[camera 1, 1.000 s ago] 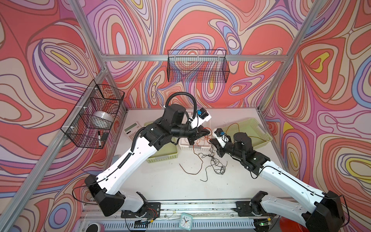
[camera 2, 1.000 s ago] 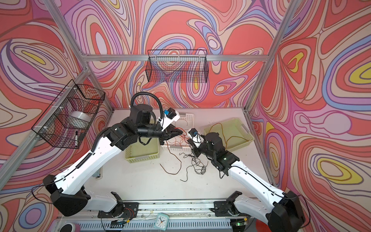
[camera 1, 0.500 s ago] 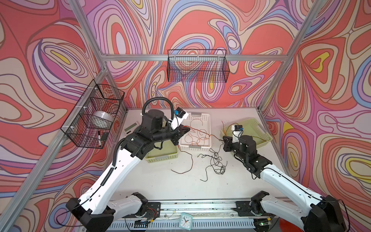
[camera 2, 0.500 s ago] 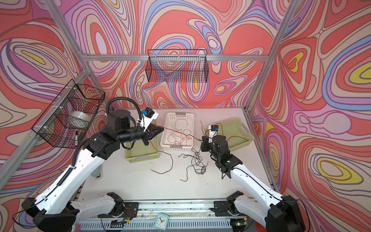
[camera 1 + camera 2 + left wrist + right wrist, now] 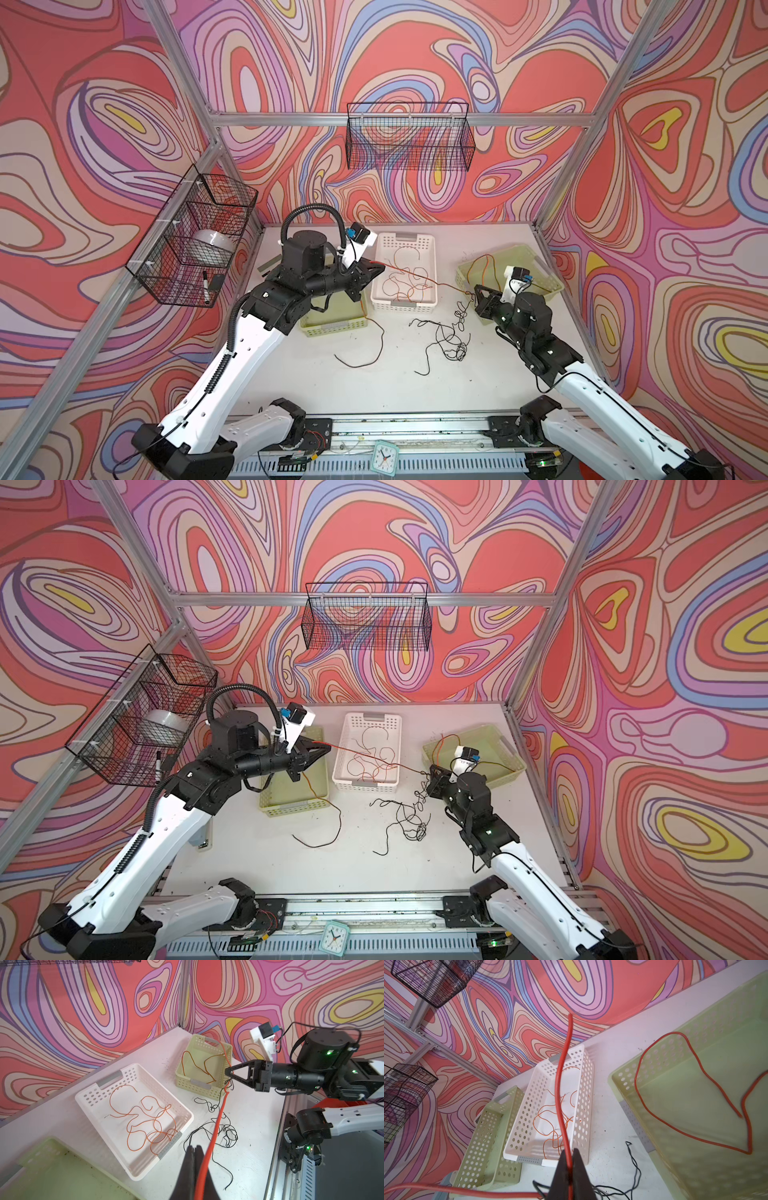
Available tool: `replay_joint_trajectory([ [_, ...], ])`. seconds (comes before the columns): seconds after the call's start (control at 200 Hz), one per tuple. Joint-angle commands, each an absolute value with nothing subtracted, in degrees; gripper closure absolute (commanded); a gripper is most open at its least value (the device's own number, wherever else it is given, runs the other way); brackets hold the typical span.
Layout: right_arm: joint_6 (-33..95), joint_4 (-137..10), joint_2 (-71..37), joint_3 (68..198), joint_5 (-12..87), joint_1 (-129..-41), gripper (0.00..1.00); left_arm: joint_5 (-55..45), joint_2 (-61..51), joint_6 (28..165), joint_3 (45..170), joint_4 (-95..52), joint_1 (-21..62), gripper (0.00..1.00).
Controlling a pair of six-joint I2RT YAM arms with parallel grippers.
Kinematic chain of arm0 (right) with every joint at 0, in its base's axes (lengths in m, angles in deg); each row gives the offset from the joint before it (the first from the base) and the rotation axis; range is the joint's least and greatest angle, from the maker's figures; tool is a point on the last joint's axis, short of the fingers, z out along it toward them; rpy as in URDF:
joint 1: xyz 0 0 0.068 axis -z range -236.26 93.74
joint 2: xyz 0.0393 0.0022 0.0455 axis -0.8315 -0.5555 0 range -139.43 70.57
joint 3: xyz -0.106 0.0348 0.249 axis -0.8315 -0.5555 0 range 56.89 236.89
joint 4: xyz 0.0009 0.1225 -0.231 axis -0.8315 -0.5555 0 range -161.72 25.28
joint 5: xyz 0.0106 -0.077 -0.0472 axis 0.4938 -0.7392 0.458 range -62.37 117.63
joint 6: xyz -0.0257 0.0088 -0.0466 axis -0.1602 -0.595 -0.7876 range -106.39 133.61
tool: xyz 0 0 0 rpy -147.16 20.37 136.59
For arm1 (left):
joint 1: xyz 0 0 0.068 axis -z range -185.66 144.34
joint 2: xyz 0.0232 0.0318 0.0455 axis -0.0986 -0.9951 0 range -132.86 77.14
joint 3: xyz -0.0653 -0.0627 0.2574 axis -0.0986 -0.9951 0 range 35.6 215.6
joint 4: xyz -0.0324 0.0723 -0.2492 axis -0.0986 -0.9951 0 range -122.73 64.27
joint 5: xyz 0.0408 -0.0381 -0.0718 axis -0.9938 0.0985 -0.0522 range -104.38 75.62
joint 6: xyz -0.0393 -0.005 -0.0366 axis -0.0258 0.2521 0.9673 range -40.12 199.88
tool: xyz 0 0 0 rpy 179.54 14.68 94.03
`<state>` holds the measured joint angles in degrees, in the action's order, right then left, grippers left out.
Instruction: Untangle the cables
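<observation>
The left gripper (image 5: 377,269) and the right gripper (image 5: 477,291) both pinch one thin red-orange wire (image 5: 419,277) with jaws pressed together. It runs tight above the white plastic basket with holes (image 5: 405,306) near the white tabletop's (image 5: 395,395) back edge. The step looks like pulling it free. Floppy black wires (image 5: 453,340) seem hooked on it, so lift slowly next.

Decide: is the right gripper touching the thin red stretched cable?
Touching. The right wrist view shows the right gripper shut, pinching the thin red cable.

Red cable (image 5: 216,1126), wht basket (image 5: 404,306), pink-swirl walls (image 5: 415,62)
</observation>
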<state>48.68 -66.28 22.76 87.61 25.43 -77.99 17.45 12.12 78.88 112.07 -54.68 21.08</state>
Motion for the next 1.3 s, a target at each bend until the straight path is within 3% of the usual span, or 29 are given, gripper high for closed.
replay_joint_trajectory([
  [0.0,48.2,-76.3,20.3,88.6,23.5,-77.0,0.89,20.2,11.8,81.1,117.8,-50.7,20.4,1.00],
  [0.095,48.6,-81.0,19.7,89.6,21.2,-76.9,0.66,22.6,10.6,82.8,120.0,-50.0,20.4,1.00],
  [0.18,48.6,-84.8,19.7,90.7,19.4,-76.9,0.55,23.8,10.2,83.4,121.5,-50.1,20.4,1.00],
  [0.255,45.6,-86.1,19.6,92.0,20.8,-77.0,0.50,25.3,9.9,84.2,122.3,-50.1,20.4,1.00],
  [0.436,34.0,-76.8,20.6,91.8,40.4,-77.9,0.36,27.3,9.3,84.4,122.6,-51.5,20.8,1.00],
  [0.496,30.9,-74.3,21.0,92.1,42.9,-79.7,0.33,27.7,9.3,83.6,122.9,-53.0,20.8,1.00],
  [0.661,22.3,-72.7,19.3,95.9,43.0,-86.8,0.32,27.4,8.7,82.2,123.9,-56.6,20.9,1.00],
  [0.836,23.3,-69.8,20.3,97.6,38.6,-87.5,0.30,25.4,6.2,83.0,128.0,-55.4,23.6,1.00],
  [1.102,30.6,-84.6,25.7,107.3,4.8,-87.4,0.29,21.5,-7.3,88.0,146.7,-49.1,28.8,1.00],
  [1.192,37.3,-96.1,25.6,111.3,-5.3,-87.5,0.36,21.1,-13.3,89.9,154.4,-45.7,30.5,1.00],
  [1.297,42.9,-103.4,27.2,112.4,-8.7,-87.5,0.47,21.3,-22.1,91.6,164.8,-42.6,32.1,1.00],
])
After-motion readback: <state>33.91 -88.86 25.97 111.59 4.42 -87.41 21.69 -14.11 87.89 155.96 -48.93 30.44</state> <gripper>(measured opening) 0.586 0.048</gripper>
